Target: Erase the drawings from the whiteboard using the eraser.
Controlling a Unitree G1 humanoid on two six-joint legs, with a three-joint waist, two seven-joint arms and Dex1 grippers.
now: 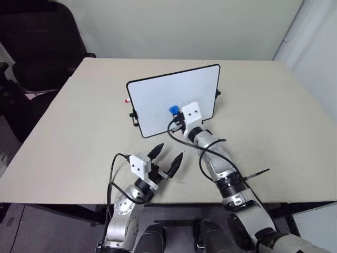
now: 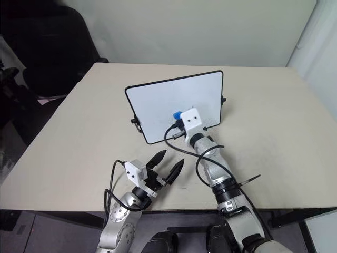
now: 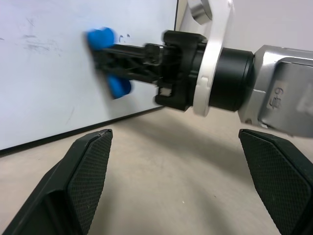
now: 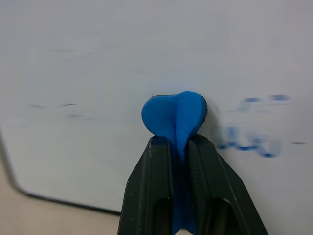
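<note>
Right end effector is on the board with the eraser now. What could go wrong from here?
1. The whiteboard stands tilted on small side clips with nothing bracing it; a hard press by the right end effector could push it back or topple it.
2. The eraser is pinched thin between the fingers and could twist or slip out mid-stroke.
3. Blue drawings remain beside the eraser; a short stroke may miss or smear them.

Blurred: the drawings (image 4: 254,142), smeared blue marks on the whiteboard (image 4: 98,58), shapes unreadable. Mostly hidden between the right pincer (image 4: 178,147) fingers: the eraser (image 4: 174,115). Too small to identify: red speck (image 1: 127,100) beside the board's left edge.
</note>
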